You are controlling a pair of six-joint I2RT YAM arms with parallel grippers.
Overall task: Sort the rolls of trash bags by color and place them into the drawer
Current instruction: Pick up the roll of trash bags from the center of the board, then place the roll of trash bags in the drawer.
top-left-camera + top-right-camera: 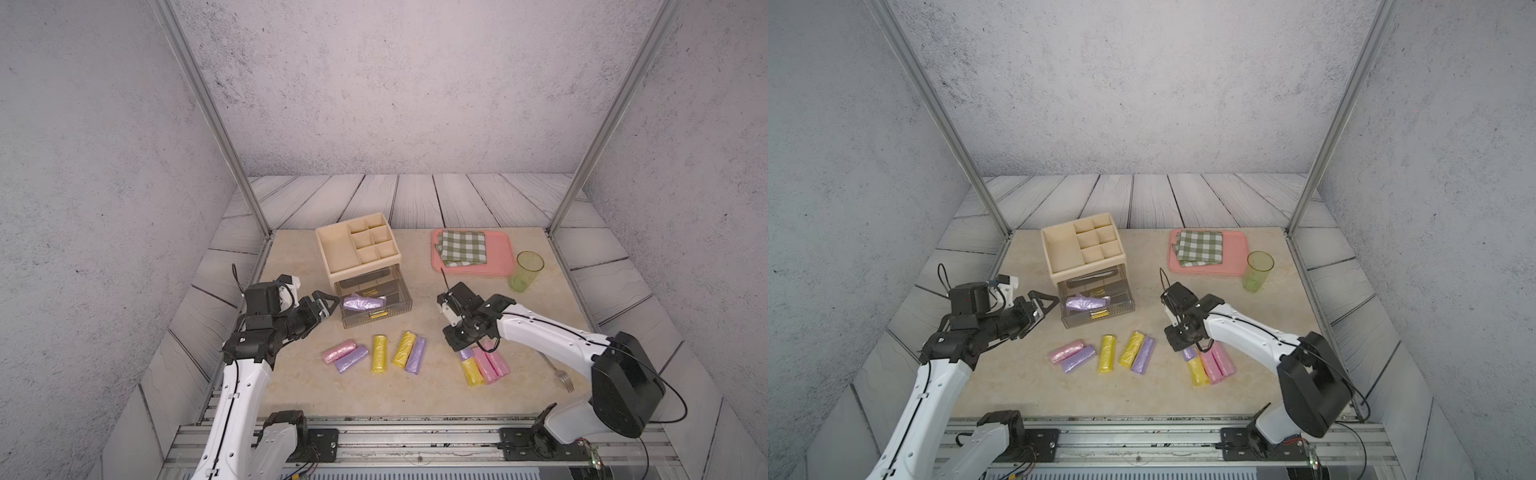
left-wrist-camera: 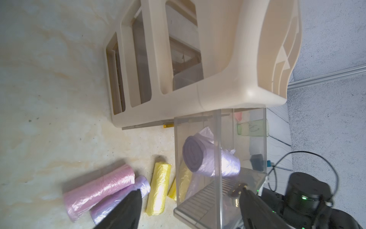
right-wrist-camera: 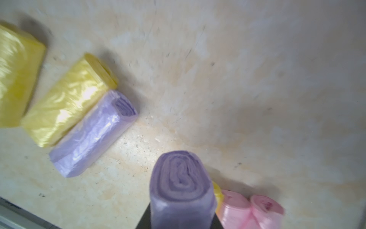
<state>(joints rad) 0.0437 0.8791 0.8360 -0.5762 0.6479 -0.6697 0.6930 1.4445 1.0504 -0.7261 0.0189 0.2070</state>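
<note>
Plastic this thin should handle light, soft and slippery. The right gripper grasps a purple roll, its end squashed oval, just beside the pink rolls on the table. Taking it around mid-length looks safest, since a hard pinch would crush it and loose film could slide. The left gripper hangs released beside the drawer, where a second purple roll lies.

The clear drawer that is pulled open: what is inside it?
One purple roll lies in the drawer, its outer layer loose. I see no other roll through the clear walls. The drawer's rear, under the beige organizer, is covered and cannot be seen.
</note>
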